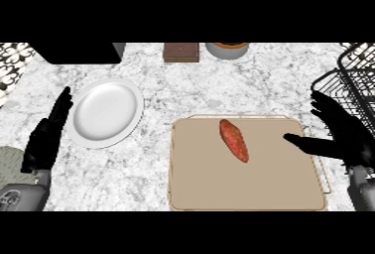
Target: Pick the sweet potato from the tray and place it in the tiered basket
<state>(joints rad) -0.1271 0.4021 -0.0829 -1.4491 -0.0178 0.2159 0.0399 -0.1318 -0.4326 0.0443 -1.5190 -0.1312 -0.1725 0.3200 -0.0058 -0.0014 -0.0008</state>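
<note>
A long reddish-orange sweet potato (234, 140) lies slanted on the beige tray (212, 188) in the lower middle of the head view. My right hand (344, 136) hovers open at the tray's right edge, its thumb pointing left toward the sweet potato with a gap between them. The black wire tiered basket (351, 79) stands at the right edge, just behind that hand. My left hand (45, 136) rests open at the far left, fingers up.
A white oval plate (106, 113) lies left of the tray. At the counter's back stand a black block (77, 52), a brown box (181, 51) and a grey pot (228, 49). A greenish cloth (11, 158) shows at the lower left.
</note>
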